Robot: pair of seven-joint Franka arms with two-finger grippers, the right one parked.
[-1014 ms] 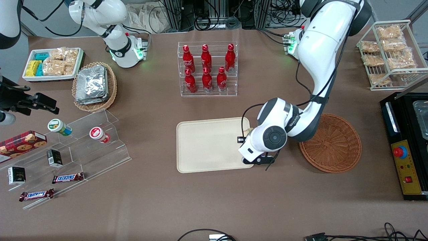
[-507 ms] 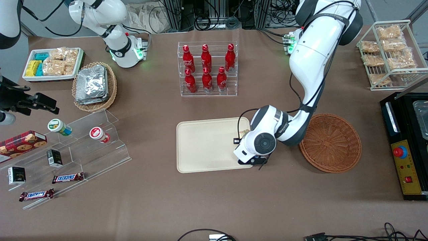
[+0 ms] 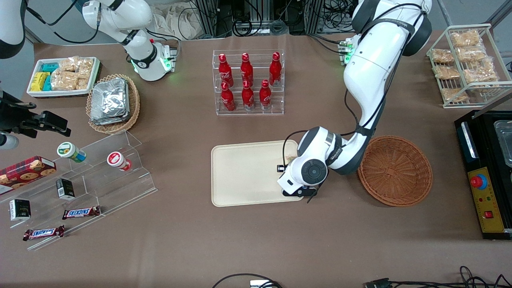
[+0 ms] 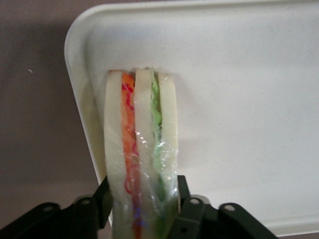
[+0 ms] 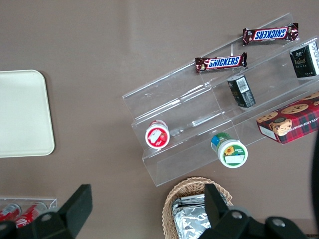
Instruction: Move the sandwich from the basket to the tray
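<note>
Holding the sandwich (image 4: 142,159) upright between its two fingers, your gripper (image 4: 142,211) sits over the tray (image 3: 240,176), at the tray's end that lies toward the working arm. You can see in the wrist view that the fingers (image 4: 102,199) press the outer bread slices from both sides, closed only as far as the wedge allows, with the orange-red and green filling layers facing the camera and clear wrap over them. The sandwich is just inside the tray's rounded corner and rim; you cannot tell whether its lower end touches the tray floor. From the front, the arm's wrist covers the gripper (image 3: 289,168) and most of the sandwich. The basket (image 3: 396,172) lies on the table beside the tray, toward the working arm's end, with nothing visible in it. A rack of red bottles (image 3: 248,82) stands farther from the front camera than the tray.
</note>
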